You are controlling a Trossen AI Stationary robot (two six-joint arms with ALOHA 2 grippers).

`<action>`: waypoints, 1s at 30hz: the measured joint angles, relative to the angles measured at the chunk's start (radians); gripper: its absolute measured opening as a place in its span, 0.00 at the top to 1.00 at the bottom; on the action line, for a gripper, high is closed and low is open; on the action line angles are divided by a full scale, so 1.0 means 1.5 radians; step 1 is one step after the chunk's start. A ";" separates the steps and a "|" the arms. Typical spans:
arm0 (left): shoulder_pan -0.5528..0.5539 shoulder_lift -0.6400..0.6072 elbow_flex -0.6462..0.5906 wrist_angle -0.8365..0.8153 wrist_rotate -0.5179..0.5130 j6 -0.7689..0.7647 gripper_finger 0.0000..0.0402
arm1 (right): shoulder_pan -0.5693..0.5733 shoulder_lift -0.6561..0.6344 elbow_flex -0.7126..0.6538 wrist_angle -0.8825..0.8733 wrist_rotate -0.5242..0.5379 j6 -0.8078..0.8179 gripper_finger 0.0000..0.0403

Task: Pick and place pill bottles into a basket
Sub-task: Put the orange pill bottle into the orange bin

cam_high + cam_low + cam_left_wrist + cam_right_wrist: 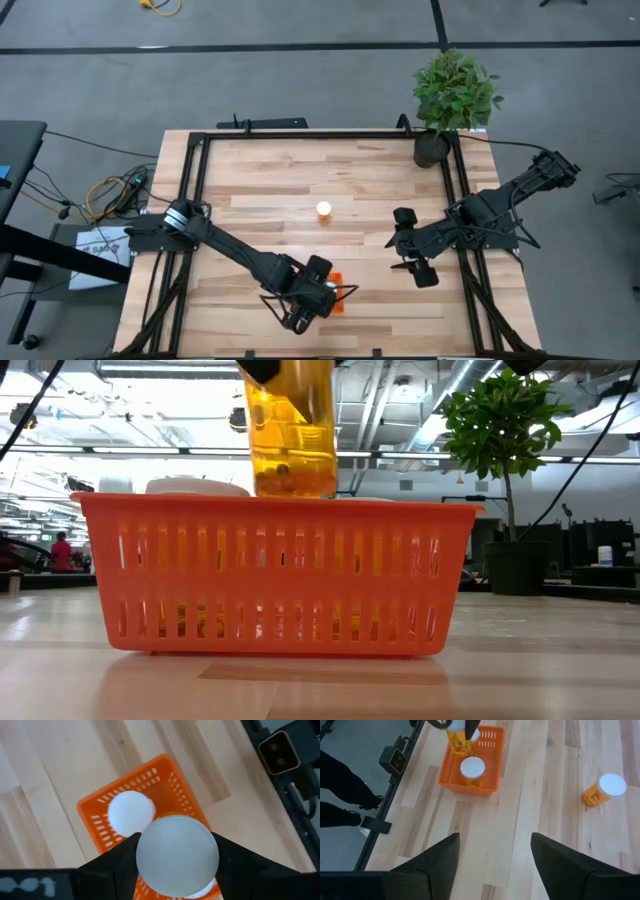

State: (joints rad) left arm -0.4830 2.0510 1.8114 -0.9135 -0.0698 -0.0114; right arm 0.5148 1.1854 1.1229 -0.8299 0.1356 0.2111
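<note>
My left gripper [318,290] is over the orange mesh basket [338,300] near the table's front edge, shut on a translucent orange pill bottle [290,430] with a white cap [177,856]. Another bottle stands upright in the basket, its white cap [131,812] showing; it also shows in the right wrist view [471,770]. One bottle [323,210] stands alone on the table's middle; it also shows in the right wrist view [602,790]. My right gripper [400,252] is open and empty, right of the basket. My left gripper pinches the bottle's upper part, just under the cap [145,845], between its two fingers. The fingers come from above, pointing down. The bottle hangs upright over the basket, its lower end [295,488] at about the height of the basket's rim.
A potted plant [452,100] in a black pot stands at the table's far right corner. A black frame [200,150] runs round the table. Bare wood lies between the basket and the lone bottle.
</note>
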 joint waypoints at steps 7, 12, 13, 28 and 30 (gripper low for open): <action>0.002 0.009 -0.001 0.005 0.001 0.014 0.49 | 0.000 0.000 0.000 0.000 0.000 0.000 0.40; 0.003 0.009 -0.001 -0.003 0.004 0.014 0.49 | 0.000 0.000 0.000 0.000 0.000 0.000 0.40; 0.003 0.009 -0.001 -0.003 0.003 0.014 0.49 | 0.000 0.000 0.000 0.000 0.000 0.000 0.40; 0.003 0.009 -0.001 0.012 -0.006 0.021 0.49 | 0.000 0.000 0.000 0.000 0.000 0.000 0.40; 0.003 0.009 -0.001 0.013 -0.006 0.024 0.49 | 0.000 0.000 0.000 0.000 0.000 0.000 0.40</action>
State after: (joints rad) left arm -0.4786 2.0644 1.8103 -0.8943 -0.0784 0.0248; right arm 0.5148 1.1854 1.1229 -0.8295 0.1356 0.2111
